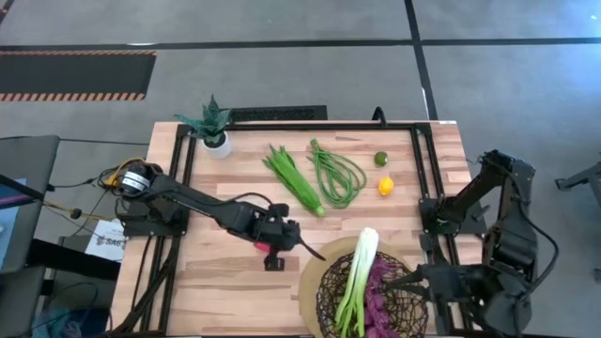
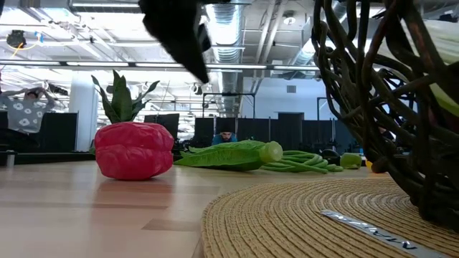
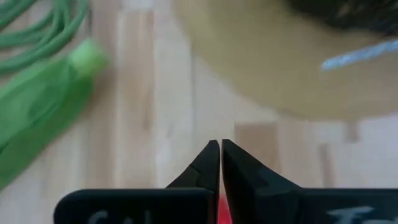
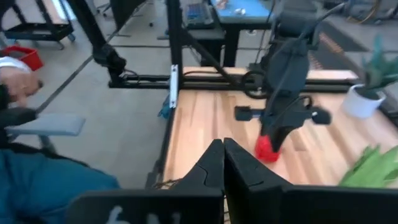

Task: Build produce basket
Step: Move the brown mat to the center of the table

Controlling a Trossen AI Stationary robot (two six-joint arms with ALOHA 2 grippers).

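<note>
High view has the basket (image 1: 331, 302) at the near tabletop edge, leek (image 1: 358, 278) lying in it, white end pointing far. Left hand (image 1: 293, 240), fingers pressed together, hangs over the red pepper (image 2: 134, 150), which only shows properly low down. Right hand (image 1: 424, 279), also closed, sits beside the basket.

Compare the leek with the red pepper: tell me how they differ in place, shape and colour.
The leek lies in the basket beside the purple grapes; the red pepper sits on the bare table under the left gripper, which is shut above it. The leek is long and slim, the pepper squat and lumpy. The leek is white-green, the pepper plain red. Neither is gripped.
</note>
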